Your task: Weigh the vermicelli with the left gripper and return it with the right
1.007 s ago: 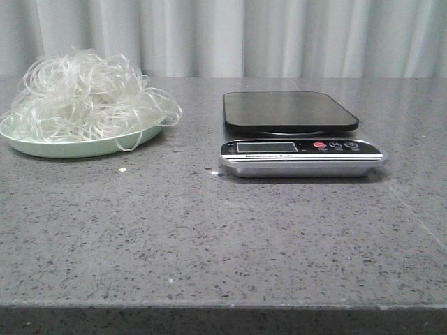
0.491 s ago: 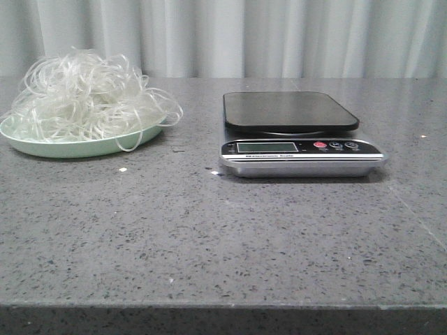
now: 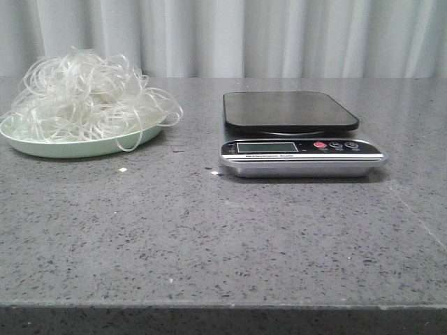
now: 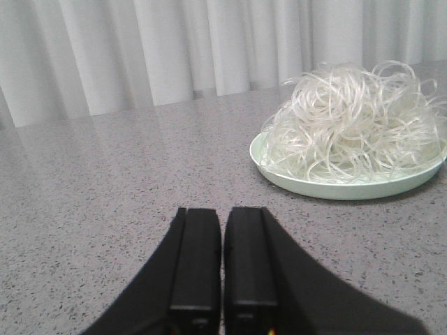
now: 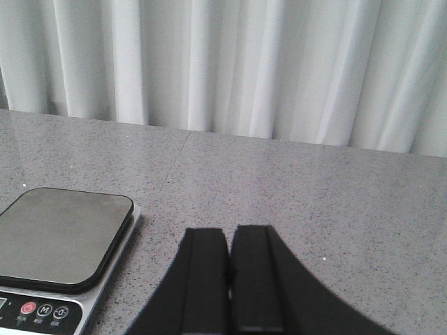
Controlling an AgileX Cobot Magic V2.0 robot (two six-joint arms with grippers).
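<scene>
On the grey speckled counter (image 3: 209,237), nothing of the task appears to have been carried out yet. The vermicelli (image 3: 87,94) sits heaped in a loose, looping tangle on the pale green plate (image 3: 70,148) at the left of the front view, a few strands drooping over the plate's rim toward the counter. The kitchen scale (image 3: 300,136) stands well apart to the right, its dark weighing platform (image 3: 288,110) bare and its display (image 3: 265,147) dark and blank.

Neither arm shows in the front view. From the left wrist camera, the left hand (image 4: 222,265) is closed, its two black fingers pressed together and holding nothing, poised above bare counter with the plate of noodles ahead and off to one side. The right hand (image 5: 229,272) is likewise closed and empty, with the scale's corner and its buttons (image 5: 43,310) just beside it.

By this reading the whole sequence is still ahead: the left hand must open, reach and gather the tangle, set it on the platform for weighing, and then the right hand must lift it back to the plate. The springy strands will likely shed or snag on the rim.
</scene>
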